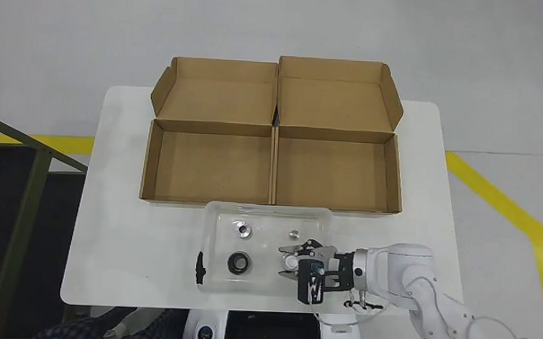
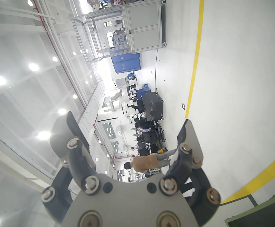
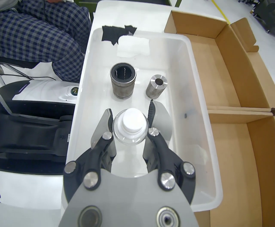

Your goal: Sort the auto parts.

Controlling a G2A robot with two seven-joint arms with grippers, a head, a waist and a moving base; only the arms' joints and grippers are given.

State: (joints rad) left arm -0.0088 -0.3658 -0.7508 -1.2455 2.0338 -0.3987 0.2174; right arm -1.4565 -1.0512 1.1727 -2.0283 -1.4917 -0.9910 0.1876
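A clear plastic bin stands at the table's front edge and holds the parts. My right gripper is above it, shut on a white stepped round part, with one finger on each side of the part. Beyond the gripper, a dark cylindrical bearing and a smaller silver bushing stand upright. They appear in the top view as the bearing and the bushing. A small metal piece lies near the bin's far wall. My left gripper is open, holds nothing, and points out into the room.
Two open cardboard boxes, left and right, stand side by side directly behind the bin, with their lids folded back. The box walls rise close beside the bin's rim. Black tape marks the bin's far end.
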